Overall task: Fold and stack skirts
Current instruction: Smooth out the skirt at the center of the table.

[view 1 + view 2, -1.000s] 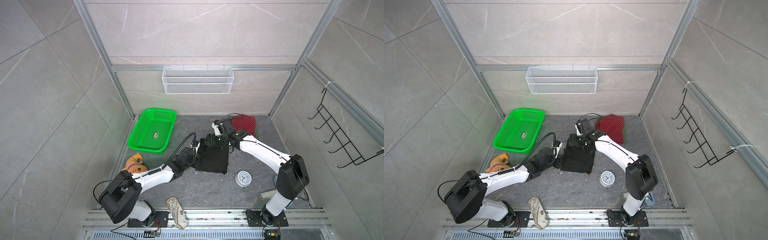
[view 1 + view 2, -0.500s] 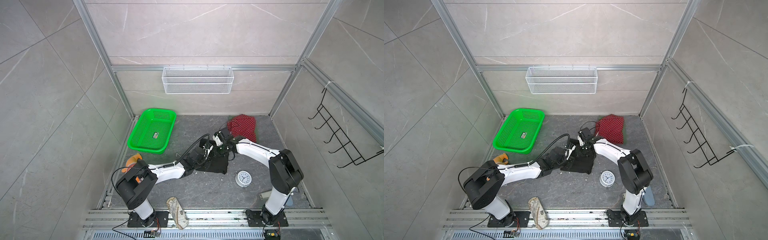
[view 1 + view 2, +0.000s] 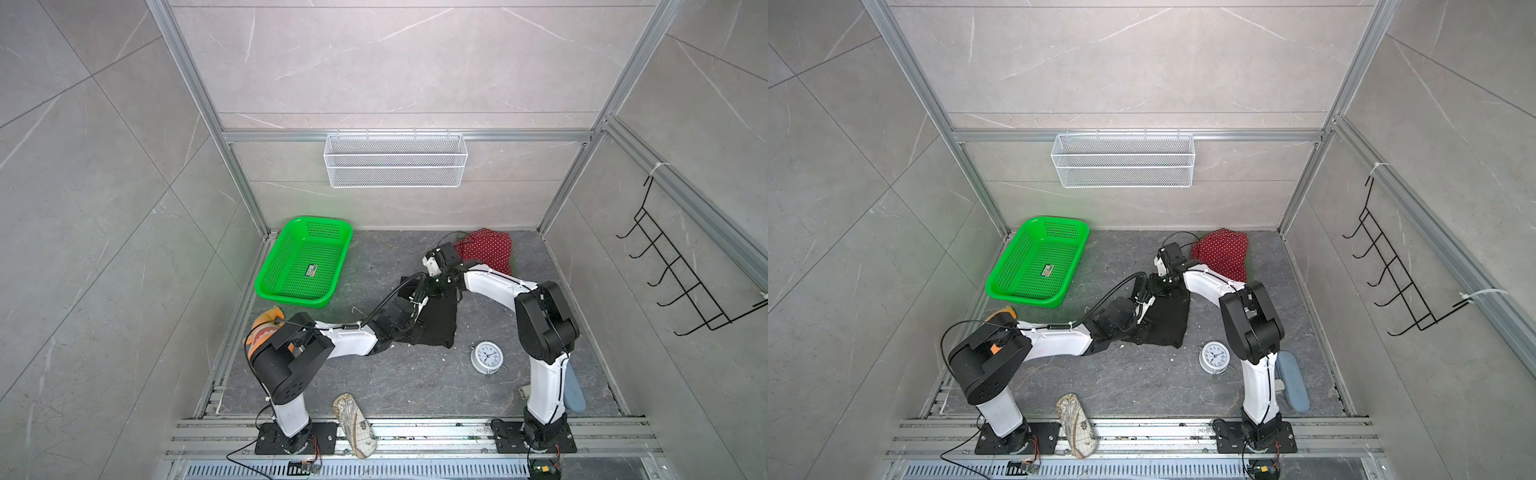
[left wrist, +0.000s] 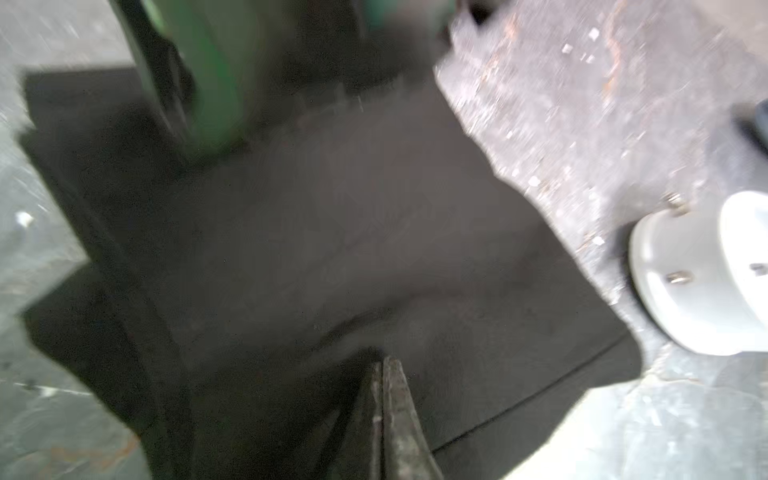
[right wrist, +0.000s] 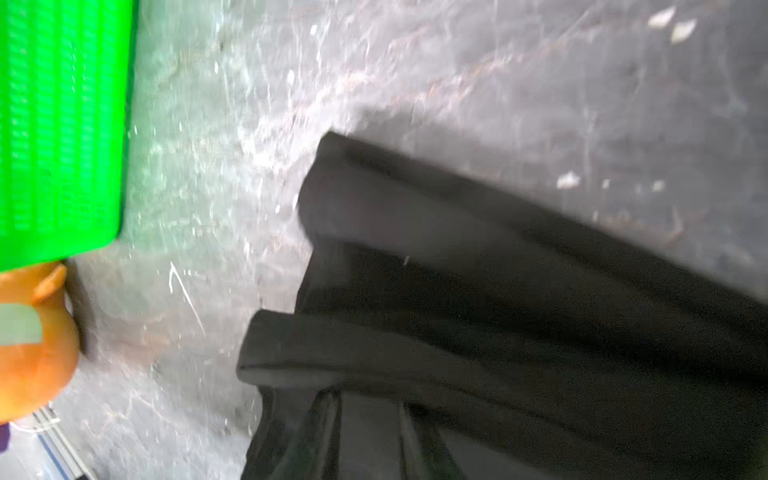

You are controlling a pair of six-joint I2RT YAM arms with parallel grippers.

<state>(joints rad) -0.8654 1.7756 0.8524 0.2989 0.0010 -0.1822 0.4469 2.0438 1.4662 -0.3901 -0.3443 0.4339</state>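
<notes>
**Top views.** The black skirt [image 3: 438,322] lies flat in the middle of the floor. Its long axis runs from the far side toward the rail. The right gripper is at its far edge, and the left gripper is over its left part, nearer the rail. From the far edge the cloth spreads toward the near side and toward the clock [image 3: 487,357], which stands near the skirt's near right corner without touching it. The red dotted skirt [image 3: 1223,253] sits in the far right corner, just behind the right arm and well apart from the left. Judgement: any fold or carry starts from the far edge. The wrists hide both sets of fingertips here, and the left arm covers the skirt's left edge.

**Left wrist.** The left gripper [image 4: 381,368] has its fingers pressed together, with a ridge of black cloth running up to the tips. I judge that it only presses on the skirt and holds nothing. A blurred green shape [image 4: 212,75] sits at the cloth's far edge; I cannot tell what it is.

**Right wrist.** The right gripper [image 5: 368,403] is down on rolled black folds. Between the motion blur and dark fingers on dark cloth, I cannot tell whether it is parted or clamped. The basket [image 5: 58,124] and orange toy [image 5: 33,345] lie beyond, apart from the skirt.
</notes>
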